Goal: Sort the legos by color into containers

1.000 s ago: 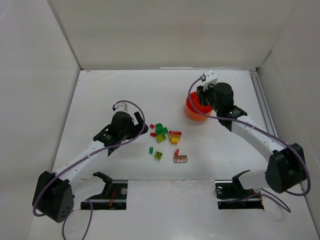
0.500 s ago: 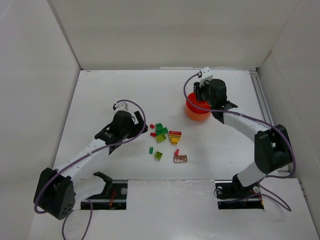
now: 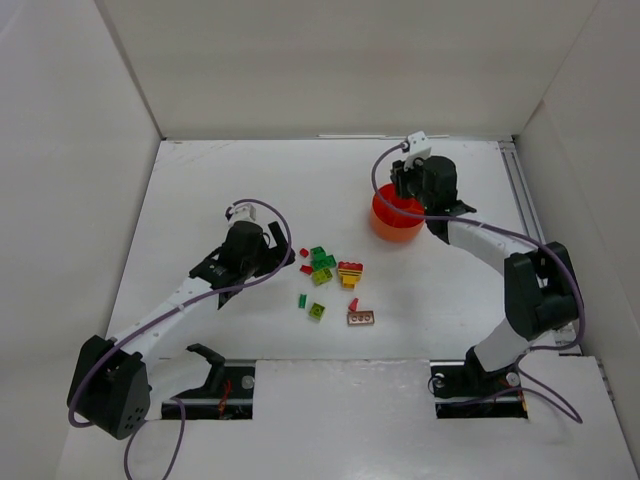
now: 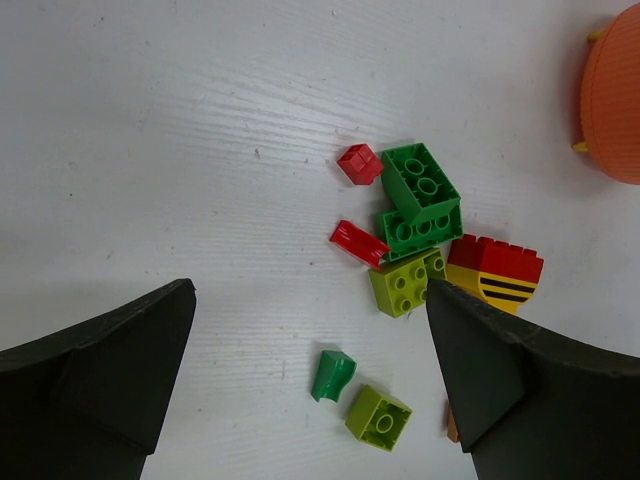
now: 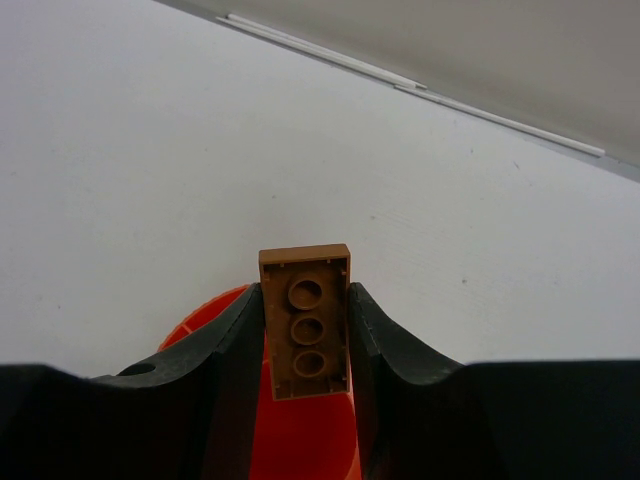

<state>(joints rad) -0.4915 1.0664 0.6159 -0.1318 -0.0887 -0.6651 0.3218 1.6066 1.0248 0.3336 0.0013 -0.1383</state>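
My right gripper (image 5: 305,335) is shut on a brown lego (image 5: 305,322), held upright with its hollow underside facing the camera. It hangs right above the orange container (image 5: 300,445); seen from above, this gripper (image 3: 403,193) sits over the bowl's (image 3: 395,225) far rim. The loose legos lie mid-table: green bricks (image 4: 420,180), small red pieces (image 4: 358,243), a lime brick (image 4: 405,282), a red-and-yellow brick (image 4: 493,270). My left gripper (image 4: 310,375) is open, its fingers held above the table, left of the loose legos.
A second brown plate (image 3: 361,318) lies near the front of the pile. White walls enclose the table on three sides. A rail (image 3: 522,205) runs along the right edge. The arm bases (image 3: 220,385) stand at the near edge.
The right arm's elbow swung inward, toward the far left, while its gripper stayed over the bowl with the brown lego. The left arm barely moved.
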